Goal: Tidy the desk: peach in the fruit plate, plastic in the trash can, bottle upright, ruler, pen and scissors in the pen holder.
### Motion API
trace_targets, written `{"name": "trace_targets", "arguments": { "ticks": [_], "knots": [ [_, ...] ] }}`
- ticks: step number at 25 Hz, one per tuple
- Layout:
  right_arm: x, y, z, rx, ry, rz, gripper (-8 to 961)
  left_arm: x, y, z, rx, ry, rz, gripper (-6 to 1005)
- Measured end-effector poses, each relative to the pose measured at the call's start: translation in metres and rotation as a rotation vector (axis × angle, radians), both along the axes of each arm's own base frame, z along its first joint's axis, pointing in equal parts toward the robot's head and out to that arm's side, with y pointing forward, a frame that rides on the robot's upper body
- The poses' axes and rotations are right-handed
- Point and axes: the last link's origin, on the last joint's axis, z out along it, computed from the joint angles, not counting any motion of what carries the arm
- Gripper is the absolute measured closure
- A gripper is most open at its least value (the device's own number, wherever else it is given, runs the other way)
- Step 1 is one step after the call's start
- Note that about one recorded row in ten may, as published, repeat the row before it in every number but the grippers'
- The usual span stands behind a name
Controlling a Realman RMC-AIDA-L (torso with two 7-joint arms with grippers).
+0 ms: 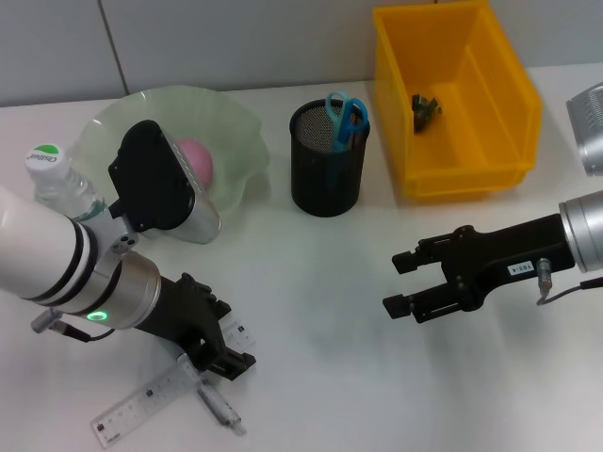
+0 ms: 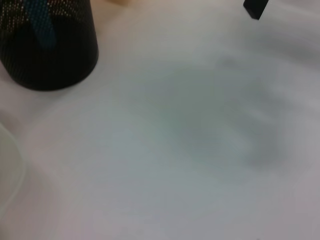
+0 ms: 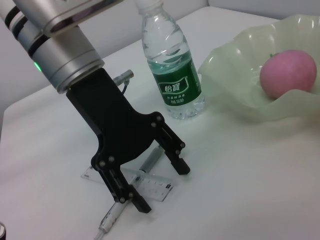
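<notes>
My left gripper (image 1: pixel 222 362) (image 3: pixel 162 186) is open and low over the table, its fingers straddling the clear ruler (image 1: pixel 141 405) (image 3: pixel 152 183) and the grey pen (image 1: pixel 221 411) (image 3: pixel 149 164) lying crossed under it. The green-labelled bottle (image 1: pixel 52 179) (image 3: pixel 172 75) stands upright beside the green fruit plate (image 1: pixel 236 127) (image 3: pixel 235 90), which holds the pink peach (image 1: pixel 196 160) (image 3: pixel 287 72). Blue-handled scissors (image 1: pixel 344 113) stick up from the black mesh pen holder (image 1: pixel 328 165) (image 2: pixel 47 50). My right gripper (image 1: pixel 403 282) hovers open at mid-right, holding nothing.
The yellow bin (image 1: pixel 490 141) stands at the back right with a small dark item (image 1: pixel 424 108) inside. A silver object (image 1: pixel 589 122) sits at the right edge. Bare white tabletop lies between the two grippers.
</notes>
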Motion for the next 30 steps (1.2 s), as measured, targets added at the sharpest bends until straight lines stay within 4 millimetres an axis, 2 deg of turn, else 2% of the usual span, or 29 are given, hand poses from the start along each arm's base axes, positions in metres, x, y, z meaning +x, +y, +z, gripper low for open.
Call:
{"name": "trace_targets", "arguments": {
  "ticks": [5, 14, 24, 29, 30],
  "knots": [
    [0.0003, -0.0005, -0.0003, -0.001, 0.001, -0.003, 175, -0.0007, 0.0005, 0.0002, 0.003, 0.007, -0.003, 250],
    [0.0002, -0.0006, -0.0007, -0.002, 0.002, -0.005, 176, -0.0002, -0.0012, -0.0032, -0.002, 0.013, -0.014, 403],
    [0.0001, -0.0003, -0.0006, -0.001, 0.002, -0.010, 177, 0.0001, -0.0014, -0.0027, 0.002, 0.010, -0.016, 415],
    [0.0002, 0.0000, -0.0002, -0.001, 0.002, -0.011, 177, 0.0012, -0.0005, -0.0005, 0.010, -0.001, -0.013, 606],
    [0.0002, 0.0000, -0.0002, -0.001, 0.002, -0.011, 177, 0.0012, -0.0005, -0.0005, 0.010, -0.001, -0.013, 606]
  ]
}}
